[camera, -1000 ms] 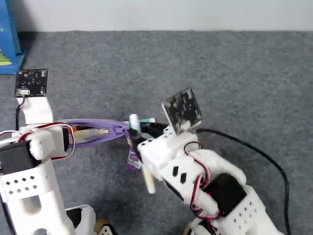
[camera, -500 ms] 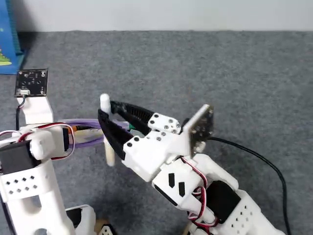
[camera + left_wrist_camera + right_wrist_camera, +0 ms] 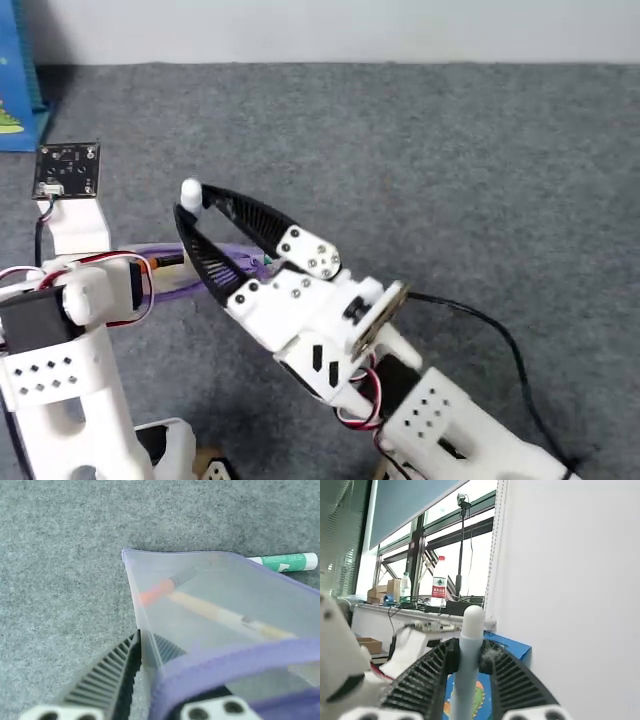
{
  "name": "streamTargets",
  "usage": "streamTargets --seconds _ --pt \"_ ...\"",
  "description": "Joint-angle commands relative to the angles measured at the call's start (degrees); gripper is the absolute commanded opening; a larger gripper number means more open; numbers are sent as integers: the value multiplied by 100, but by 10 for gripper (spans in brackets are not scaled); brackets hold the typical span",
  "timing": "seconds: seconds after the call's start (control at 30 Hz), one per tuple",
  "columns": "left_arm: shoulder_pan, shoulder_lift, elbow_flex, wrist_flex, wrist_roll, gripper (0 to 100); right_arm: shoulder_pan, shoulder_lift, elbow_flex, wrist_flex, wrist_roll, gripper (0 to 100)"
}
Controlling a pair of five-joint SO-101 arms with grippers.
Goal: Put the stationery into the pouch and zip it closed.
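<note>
A see-through pouch (image 3: 215, 615) with a purple zip edge (image 3: 172, 268) hangs from my left gripper (image 3: 149, 642), which is shut on its rim. Inside lies a pencil (image 3: 220, 614) with an orange end. A green and white glue stick (image 3: 285, 561) rests on the grey carpet beyond the pouch, and in the high view the glue stick (image 3: 263, 262) peeks out under the right arm. My right gripper (image 3: 192, 205) is shut on a white pen-like stick (image 3: 189, 192) above the pouch. In the right wrist view that white stick (image 3: 469, 650) stands upright between the black fingers (image 3: 437, 670).
A blue box (image 3: 14, 95) stands at the far left edge of the carpet. A black cable (image 3: 505, 335) trails from the right arm. Open carpet (image 3: 450, 160) lies to the back and right.
The right arm has swung left over the pouch and rolled its wrist, carrying the white stick from the middle to above the pouch. The left arm has held still.
</note>
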Motion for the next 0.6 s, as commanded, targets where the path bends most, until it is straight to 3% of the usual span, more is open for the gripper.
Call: streamTargets --seconds 0.0,0.37,0.57 --pt "-9 9 -22 -123 9 11 40 57 290 -778 246 8" --pt "-9 9 -22 -123 9 11 -22 40 809 -787 237 16" --pt "-9 9 -22 -123 9 11 -189 -136 589 453 237 242"
